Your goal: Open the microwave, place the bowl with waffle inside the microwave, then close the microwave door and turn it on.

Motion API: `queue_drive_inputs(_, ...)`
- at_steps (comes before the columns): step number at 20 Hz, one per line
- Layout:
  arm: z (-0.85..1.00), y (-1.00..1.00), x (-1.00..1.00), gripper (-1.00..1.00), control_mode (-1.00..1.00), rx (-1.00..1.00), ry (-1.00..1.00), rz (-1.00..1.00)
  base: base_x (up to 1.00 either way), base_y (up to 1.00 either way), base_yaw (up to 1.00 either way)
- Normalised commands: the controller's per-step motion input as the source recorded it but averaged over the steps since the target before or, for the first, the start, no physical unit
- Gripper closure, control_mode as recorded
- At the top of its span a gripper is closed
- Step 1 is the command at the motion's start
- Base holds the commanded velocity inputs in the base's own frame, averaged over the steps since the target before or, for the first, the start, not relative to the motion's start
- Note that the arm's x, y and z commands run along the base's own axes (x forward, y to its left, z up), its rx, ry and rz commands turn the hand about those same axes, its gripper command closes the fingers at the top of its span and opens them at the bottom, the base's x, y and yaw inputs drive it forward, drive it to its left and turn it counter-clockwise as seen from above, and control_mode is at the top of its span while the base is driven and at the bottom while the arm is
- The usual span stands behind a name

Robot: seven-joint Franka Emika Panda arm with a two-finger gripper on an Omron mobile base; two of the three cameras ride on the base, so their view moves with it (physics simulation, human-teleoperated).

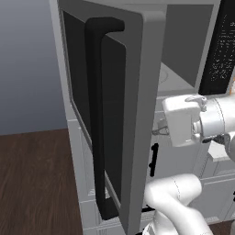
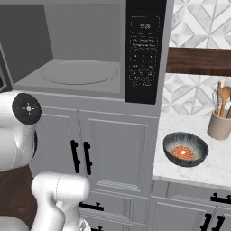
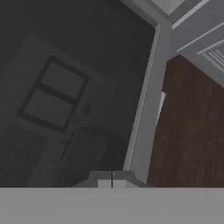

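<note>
- Gripper (image 3: 112, 183): 2 fingertips pressed together, grasping nothing, just beside grey-framed microwave door (image 1: 137, 114), swung open.
- Large grey microwave (image 2: 90, 49): cavity exposed.
- Dark round bowl (image 2: 185, 149): on white marble counter (image 2: 216, 158).

**Grey kitchen, dark wood floor**

Grey panelled cabinets (image 2: 113, 153) with short black handles (image 2: 80, 157) fill the lower wall. To the right, a white marble counter (image 2: 180, 173) runs along a backsplash of grey-and-white geometric tiles (image 2: 198, 20), crossed by a dark wooden shelf (image 2: 198, 61). A beige holder with wooden utensils (image 2: 220, 121) stands at the far right of the counter. More drawers with black pulls (image 2: 223, 198) sit under it. On the left, a dark wood plank floor (image 1: 36, 183) meets a plain blue-grey wall (image 1: 27, 64). The light is soft and even.
</note>
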Motion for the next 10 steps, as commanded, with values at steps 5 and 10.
queue_drive_inputs(5, -0.49, -1.0, 0.49, 1.0, -1.0, -0.2, -0.03, -0.26, 0.0, 0.0, 0.0)
queue_drive_inputs(10, -0.48, -1.0, 0.22, 1.0, -1.0, -0.02, -0.05, -0.3, 0.0, 0.0, 0.0)
